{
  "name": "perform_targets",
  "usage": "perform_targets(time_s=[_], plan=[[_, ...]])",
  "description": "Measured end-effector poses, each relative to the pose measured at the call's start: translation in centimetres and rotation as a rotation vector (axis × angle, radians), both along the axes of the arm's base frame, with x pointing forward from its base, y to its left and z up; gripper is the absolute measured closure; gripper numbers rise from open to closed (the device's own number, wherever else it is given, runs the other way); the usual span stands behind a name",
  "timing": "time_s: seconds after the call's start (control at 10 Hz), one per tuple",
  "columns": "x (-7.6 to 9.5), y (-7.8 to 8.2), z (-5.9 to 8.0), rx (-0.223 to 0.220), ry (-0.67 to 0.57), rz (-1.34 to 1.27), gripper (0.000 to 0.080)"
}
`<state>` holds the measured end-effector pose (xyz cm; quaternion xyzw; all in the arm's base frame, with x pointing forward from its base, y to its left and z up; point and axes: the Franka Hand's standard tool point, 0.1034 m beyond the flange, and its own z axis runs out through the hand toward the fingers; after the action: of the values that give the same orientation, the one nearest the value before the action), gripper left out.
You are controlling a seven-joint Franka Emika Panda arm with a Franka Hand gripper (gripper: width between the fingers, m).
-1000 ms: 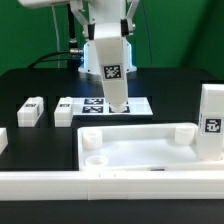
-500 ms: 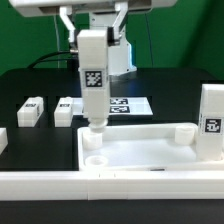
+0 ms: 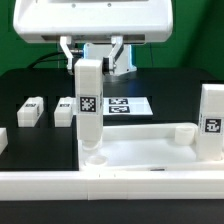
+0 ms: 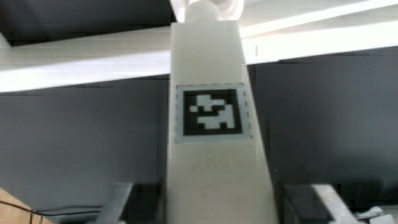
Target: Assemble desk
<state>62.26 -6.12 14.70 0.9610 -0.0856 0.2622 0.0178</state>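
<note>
My gripper (image 3: 90, 52) is shut on a white square leg (image 3: 88, 105) and holds it upright by its top end. The leg carries a black-and-white tag. Its lower end is down at the left end of the white desk slab (image 3: 150, 152), by the round corner sockets (image 3: 96, 158). I cannot tell whether it is seated in one. In the wrist view the leg (image 4: 214, 130) fills the middle between my gripper's (image 4: 222, 205) fingers (image 4: 329, 200). Another tagged leg (image 3: 210, 122) stands upright at the slab's right end.
Two more legs (image 3: 30, 110) (image 3: 65, 110) lie on the black table to the exterior view's left. The marker board (image 3: 128, 106) lies behind the slab. A long low white rail (image 3: 100, 187) runs along the front.
The gripper has carried the leg from over the marker board toward the exterior view's left and down, and its lower end now reaches the slab's left end.
</note>
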Motion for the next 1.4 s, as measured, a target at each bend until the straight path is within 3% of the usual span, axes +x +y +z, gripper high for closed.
perform_targets(time_s=[0.7, 1.1, 1.2, 1.3, 1.4], plan=[[0.2, 0.5, -2.5, -0.012, 0.017, 0.007, 0.0509], [0.4, 0.1, -2.6, -0.041, -0.037, 0.002, 0.0509], [0.4, 0.1, -2.6, -0.041, -0.036, 0.002, 0.0458], [0.4, 0.1, -2.6, -0.041, -0.036, 0.002, 0.0458], [0.4, 0.1, -2.6, -0.041, -0.036, 0.002, 0.0277]])
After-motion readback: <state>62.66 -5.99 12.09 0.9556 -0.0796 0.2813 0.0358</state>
